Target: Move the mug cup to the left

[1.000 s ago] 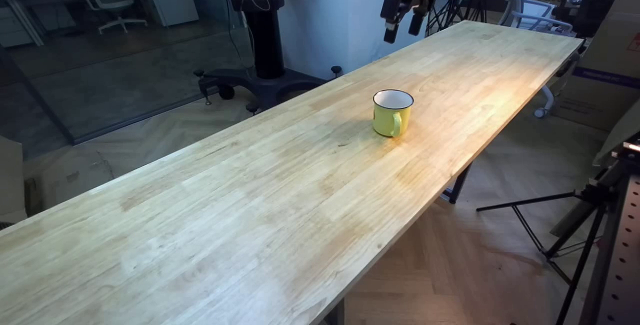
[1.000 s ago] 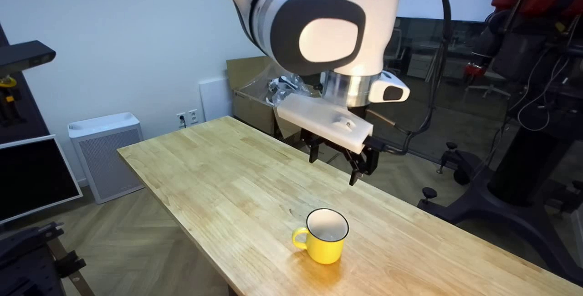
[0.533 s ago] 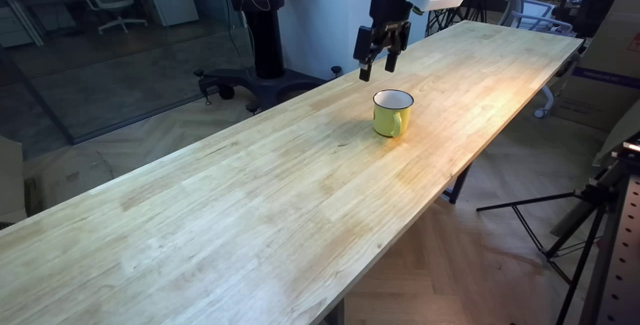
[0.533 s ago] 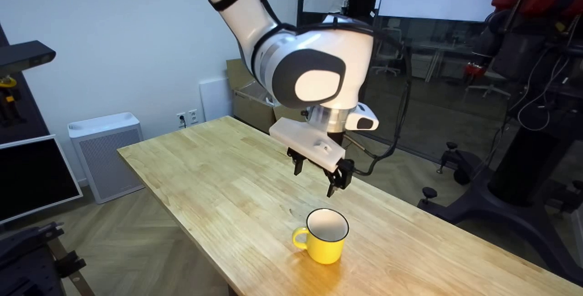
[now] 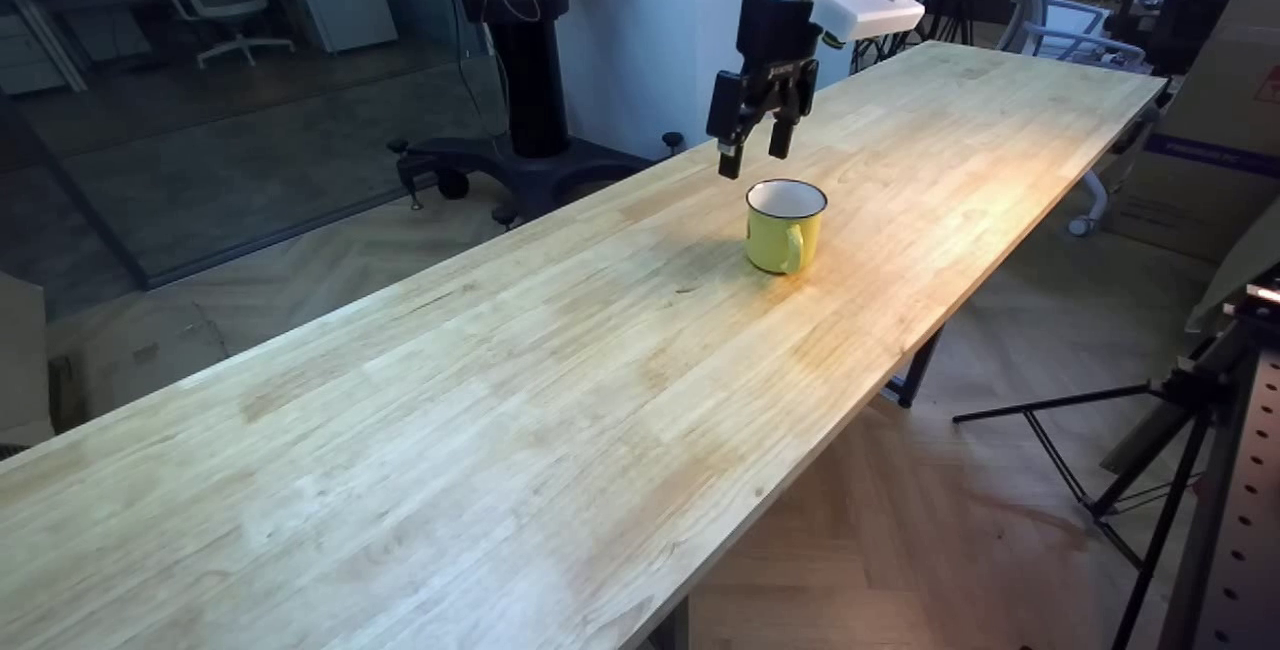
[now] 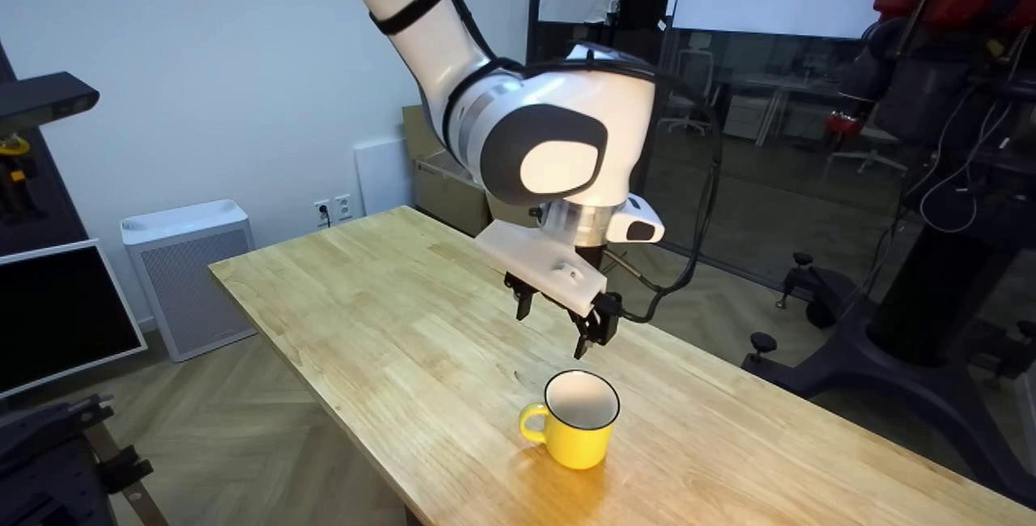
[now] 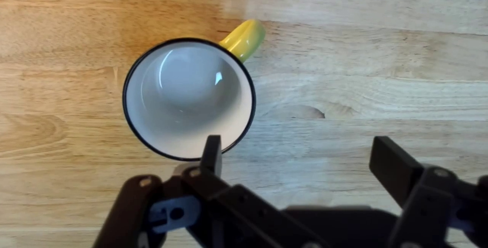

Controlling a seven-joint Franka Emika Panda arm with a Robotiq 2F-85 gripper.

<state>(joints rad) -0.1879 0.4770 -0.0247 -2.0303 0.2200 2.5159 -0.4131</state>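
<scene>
Gripper (image 7: 297, 147) spread, holding nothing | mug (image 7: 190, 97) upright, off gripper's midline | risk: if I descend unaligned, one finger (image 7: 210, 154) could strike the rim (image 7: 254, 99), tipping it

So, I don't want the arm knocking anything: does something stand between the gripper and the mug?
Nothing visible does: the open gripper hangs above the table, with a bare gap to the upright mug in both exterior views. In the wrist view, one finger hides part of the mug.
</scene>
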